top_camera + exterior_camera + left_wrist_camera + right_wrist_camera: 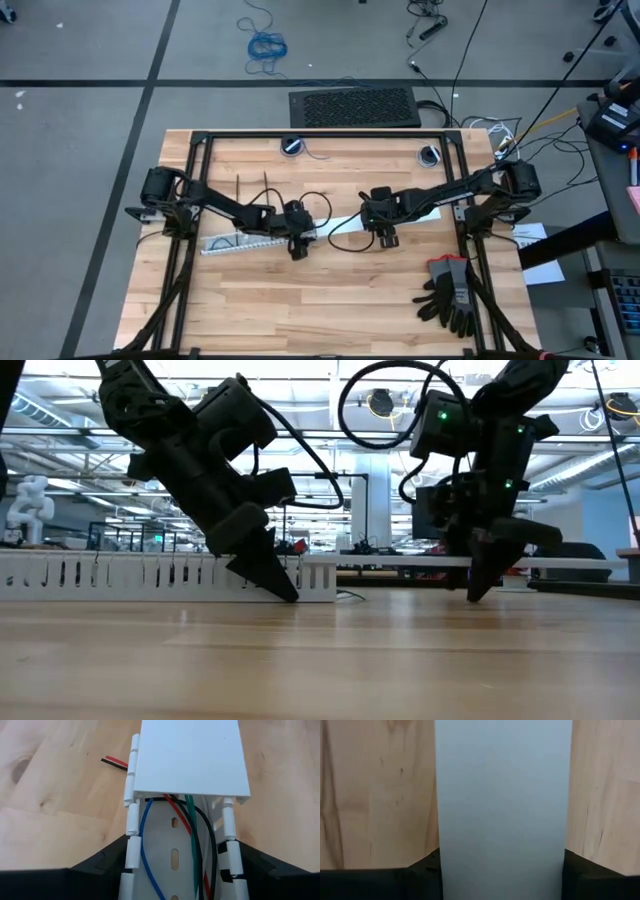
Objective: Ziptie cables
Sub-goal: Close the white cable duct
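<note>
A white slotted duct (240, 243) lies flat across the table's middle, its right part closed by a white cover (425, 212). The cables (192, 835), thin blue, red, green and black wires, run inside the open part and under the cover (190, 755). Two black zipties (240, 187) lie on the wood beyond the duct's left part. My left gripper (298, 250) slants down over the duct where the cover ends, open (181, 842), one finger on each side. My right gripper (386, 240) points down over the cover (502, 795), open (502, 855), fingers on either side. My left gripper straddles the duct's two slotted walls (131, 845) just short of the cover's end, slanting down and across it; I cannot tell whether the fingers touch them. My right gripper straddles the cover's long edges (439, 845) from above; whether it touches them I cannot tell.
A pair of black gloves (450, 292) lies at the near right. The arms' own black cables loop in the air between the two grippers. A red-and-black wire (114, 762) lies beside the duct. Black frame rails (320, 134) border the table.
</note>
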